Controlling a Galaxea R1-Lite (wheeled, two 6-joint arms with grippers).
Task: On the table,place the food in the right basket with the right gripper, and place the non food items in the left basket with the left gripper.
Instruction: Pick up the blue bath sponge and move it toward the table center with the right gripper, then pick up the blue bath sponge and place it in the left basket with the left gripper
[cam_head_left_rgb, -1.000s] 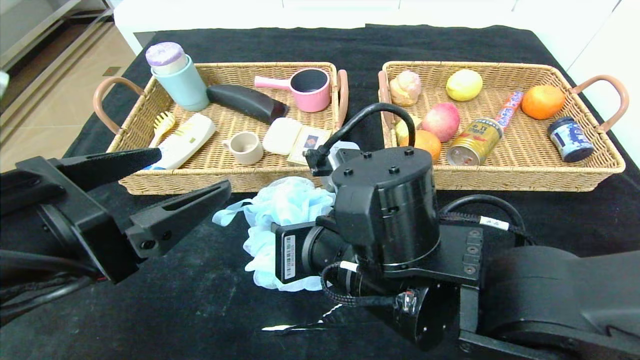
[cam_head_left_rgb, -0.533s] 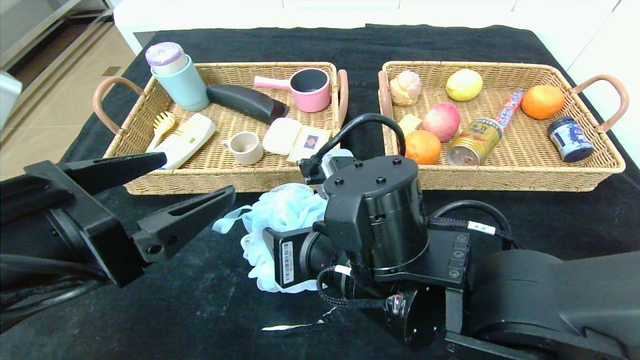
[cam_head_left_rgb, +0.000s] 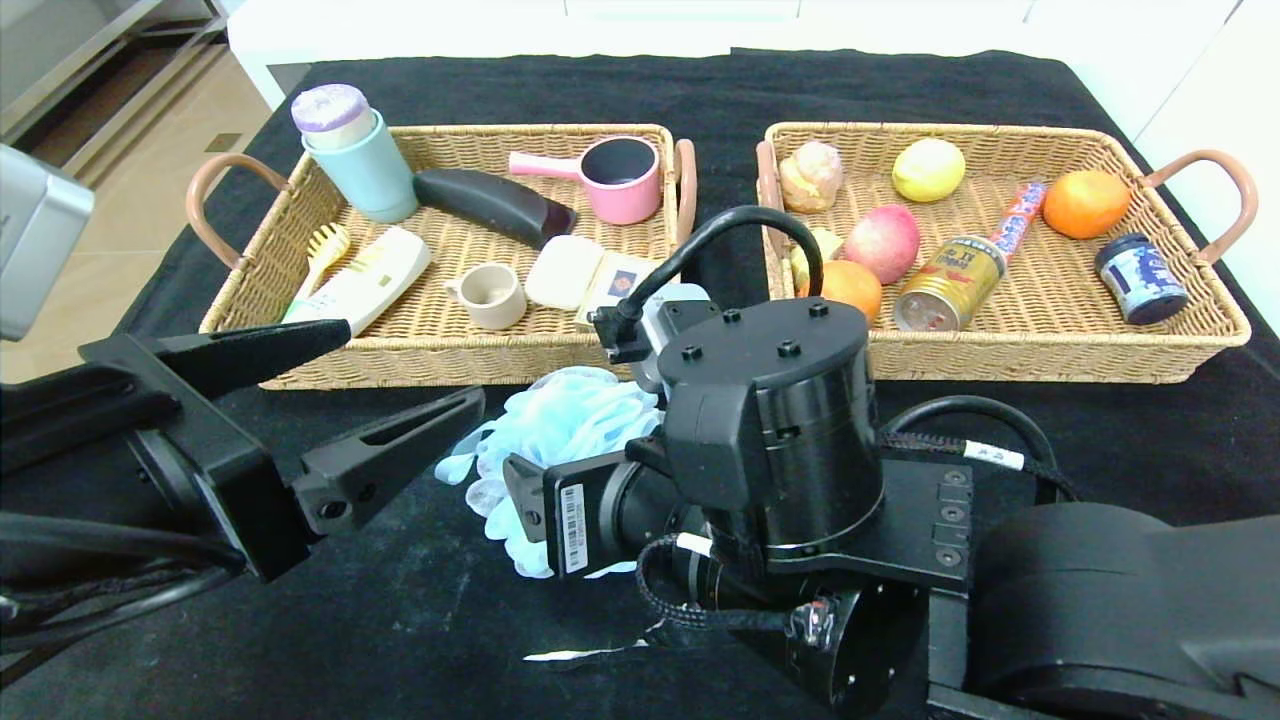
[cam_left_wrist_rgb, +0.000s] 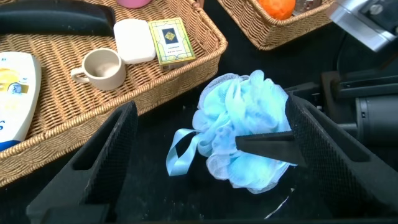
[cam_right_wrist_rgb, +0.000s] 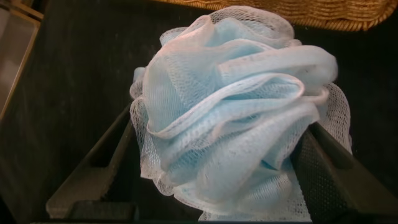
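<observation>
The pale-blue mesh bath pouf lies on the black table in front of the left basket. My right gripper is open, its fingers on both sides of the pouf; in the head view its own wrist hides it. My left gripper is open, just left of the pouf; in its wrist view the pouf sits between its fingers. The shampoo bottle and card box lie in the left basket. Peach, can and orange lie in the right basket.
The left basket also holds a mint cup, a pink pot, a dark case and a small mug. The right basket also holds a lemon, a second orange and a dark jar. A white tear marks the cloth.
My left gripper has moved right and nearer the pouf, still open. The right arm shifted slightly and came back; the pouf's ribbon end moved a little toward me.
</observation>
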